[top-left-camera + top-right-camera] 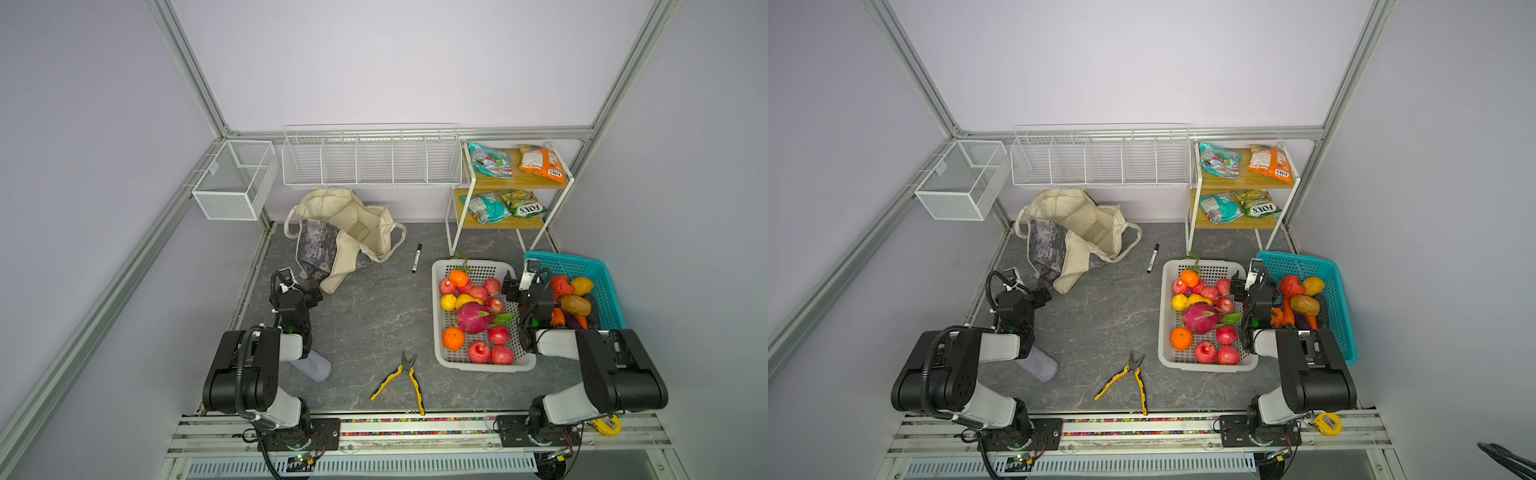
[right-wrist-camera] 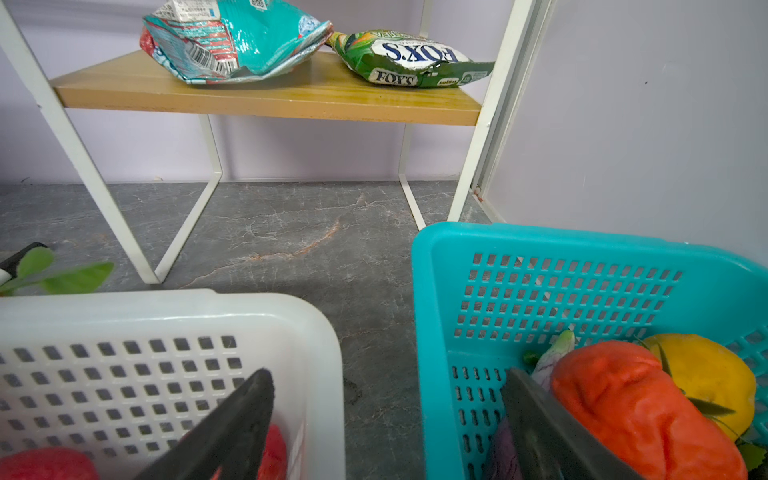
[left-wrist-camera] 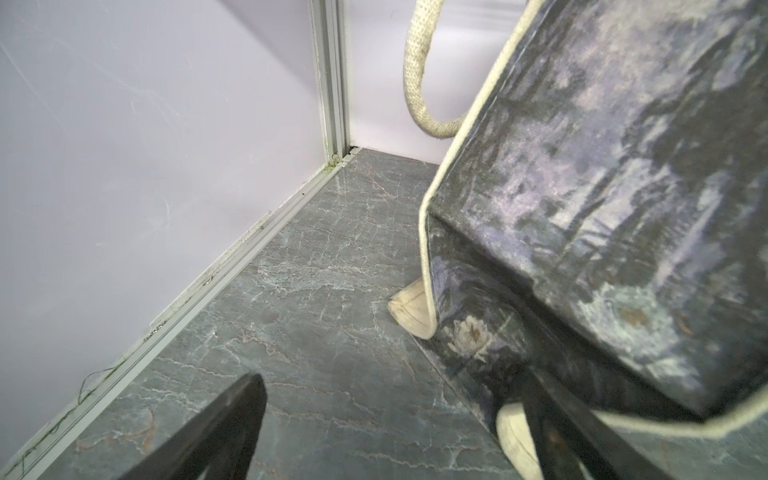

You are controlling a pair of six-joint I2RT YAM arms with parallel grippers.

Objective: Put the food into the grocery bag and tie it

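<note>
Canvas grocery bag (image 1: 328, 208) looks limp and light: I'd pinch its rim, just ahead of the gaping left gripper (image 1: 311, 291); the right gripper (image 1: 509, 289) gapes too.

grey roll (image 1: 314, 368) half hidden (unclear), grocery bag (image 3: 623, 187) cropped

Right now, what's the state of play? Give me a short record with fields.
grocery bag: slumped open, back left of table, no food visible inside
fruit: dragon fruit, apples, oranges in white basket
vegetables: in teal basket
FOX'S packets: four, on shelf
left gripper: open, beside the bag
right gripper: open, over the gap between baskets
stray: pliers, marker
</note>
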